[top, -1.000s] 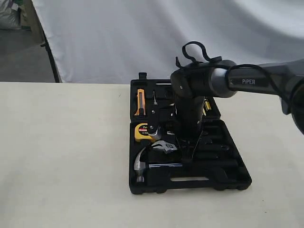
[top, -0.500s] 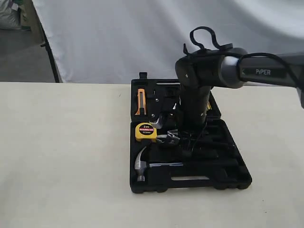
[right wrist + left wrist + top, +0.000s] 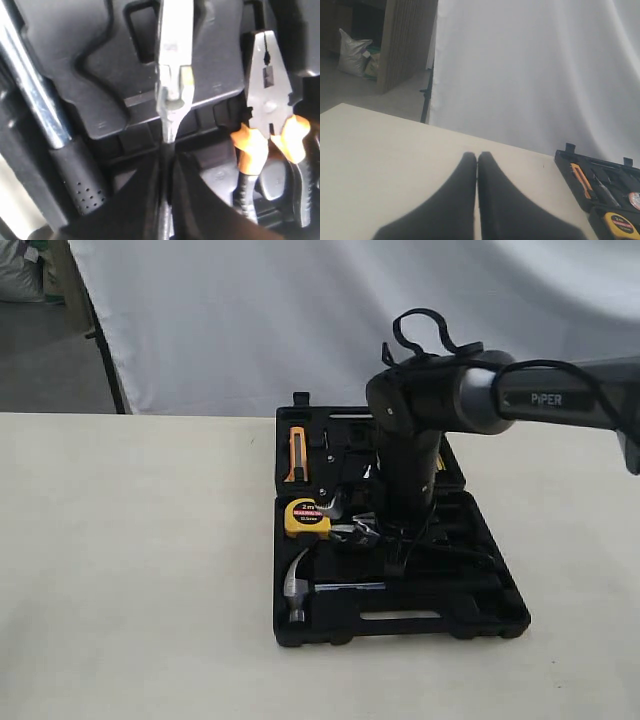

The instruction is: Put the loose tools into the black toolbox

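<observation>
Gripped wrench (image 3: 356, 533) points head-first toward tape measure (image 3: 307, 518).

Toolbox (image 3: 500, 612) on table (image 3: 130, 570), hammer (image 3: 297, 585) in its front half, tape measure (image 3: 307, 518) just behind, wrench (image 3: 355, 533) beside it

You have a black toolbox (image 3: 470, 625) of matt moulded plastic on a smooth, matt cream table (image 3: 130, 570). At its seven o'clock the hammer (image 3: 295, 588) shows a polished steel head. The wrench (image 3: 172, 85) is satin silver metal, the pliers (image 3: 265, 107) dull grey steel with glossy orange grips, and at twelve o'clock hangs creased white cloth (image 3: 250, 320).
</observation>
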### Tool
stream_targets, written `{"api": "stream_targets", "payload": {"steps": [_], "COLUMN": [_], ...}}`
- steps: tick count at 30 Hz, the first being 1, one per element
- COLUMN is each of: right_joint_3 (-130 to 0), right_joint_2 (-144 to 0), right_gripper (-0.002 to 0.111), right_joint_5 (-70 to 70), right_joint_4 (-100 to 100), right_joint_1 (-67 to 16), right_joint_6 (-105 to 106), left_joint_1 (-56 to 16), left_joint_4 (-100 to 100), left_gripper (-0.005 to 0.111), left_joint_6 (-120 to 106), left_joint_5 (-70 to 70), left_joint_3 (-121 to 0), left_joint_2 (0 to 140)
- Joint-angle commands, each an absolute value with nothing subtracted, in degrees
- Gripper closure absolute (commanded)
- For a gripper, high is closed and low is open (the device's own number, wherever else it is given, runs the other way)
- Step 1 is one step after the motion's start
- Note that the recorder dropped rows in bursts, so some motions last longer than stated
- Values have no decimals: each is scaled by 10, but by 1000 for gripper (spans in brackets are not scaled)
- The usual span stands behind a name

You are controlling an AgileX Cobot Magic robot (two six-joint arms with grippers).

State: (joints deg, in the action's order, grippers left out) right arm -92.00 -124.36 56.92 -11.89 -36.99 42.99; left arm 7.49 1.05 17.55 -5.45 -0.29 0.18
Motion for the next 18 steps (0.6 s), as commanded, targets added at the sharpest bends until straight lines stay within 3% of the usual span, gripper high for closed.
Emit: {"api": "stream_targets", "payload": {"steps": [1, 3, 6, 9, 12, 18], "right_joint_3": [-912, -912, -913, -913, -913, -913], "right_joint_2": [-1251, -1251, -1249, -1230, -1198, -1145], "right_gripper": [95, 78, 42, 26, 32, 69], "right_joint_5": [569, 569, 578, 582, 565, 490], "right_joint_4": [-136, -141, -155, -157, -145, -99], "right_joint_1": [-381, -385, -391, -395, -395, -393], "right_joint_6": [425, 419, 420, 420, 420, 420], "left_joint_1": [89, 89, 89, 89, 89, 89], "left_joint_4": [13, 13, 13, 13, 13, 13], "left_gripper": [106, 106, 106, 106, 106, 106], "left_joint_6": [178, 178, 178, 178, 178, 178], "left_joint_5": [-50, -50, -50, -50, -50, -50], "left_joint_3": [-4, -4, -4, -4, -4, -4], "left_joint_2": [0, 0, 0, 0, 0, 0]}}
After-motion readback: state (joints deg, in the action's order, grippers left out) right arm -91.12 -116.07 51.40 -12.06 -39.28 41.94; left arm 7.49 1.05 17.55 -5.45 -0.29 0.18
